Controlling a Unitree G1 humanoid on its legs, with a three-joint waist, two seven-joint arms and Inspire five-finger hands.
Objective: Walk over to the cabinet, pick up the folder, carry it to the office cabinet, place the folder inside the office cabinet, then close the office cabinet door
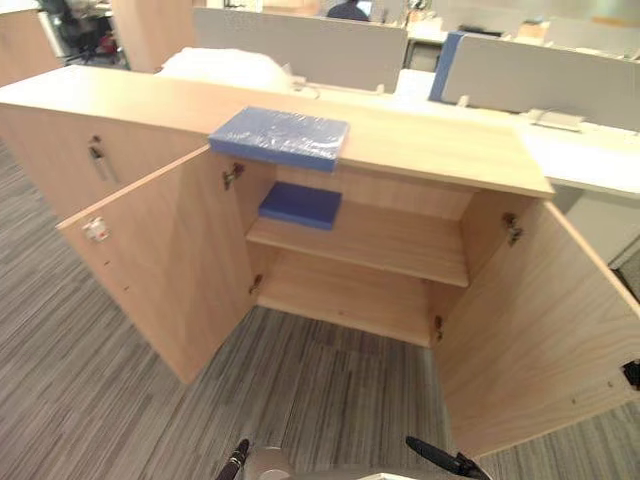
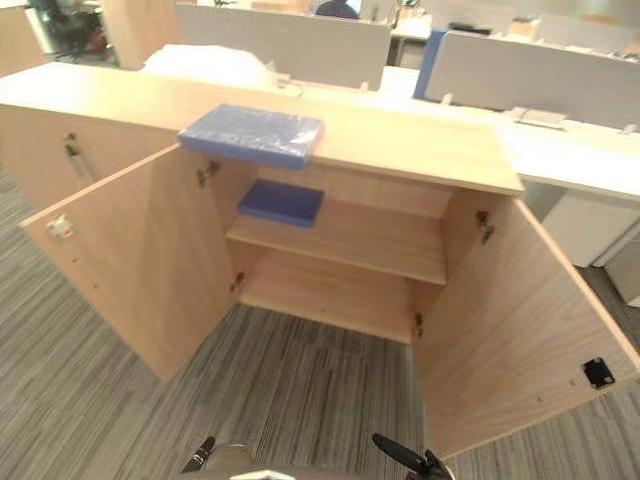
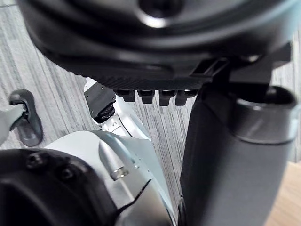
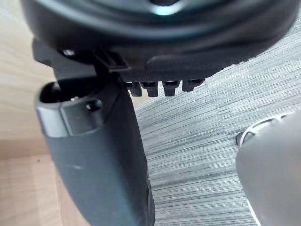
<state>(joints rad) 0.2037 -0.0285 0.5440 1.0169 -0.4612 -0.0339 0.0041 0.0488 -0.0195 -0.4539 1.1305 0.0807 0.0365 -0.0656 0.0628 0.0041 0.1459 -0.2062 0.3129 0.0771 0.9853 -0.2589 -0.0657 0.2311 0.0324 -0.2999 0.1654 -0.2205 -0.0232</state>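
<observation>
Folder [image 1: 279, 136]: flat on cabinet [image 1: 440, 150] top, front edge overhanging, so easy to grip.
Doors [image 1: 530, 320]: swung wide for access.
Left hand [image 3: 141, 47], right hand [image 4: 164, 37]: empty; how far open, cannot tell.

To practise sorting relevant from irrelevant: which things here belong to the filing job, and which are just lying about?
Job: blue folder on top of the cabinet; its open left door; open right door; shelf.
Lying about: second blue folder on the shelf; white bundle behind; grey tray on the desk; partitions.
</observation>
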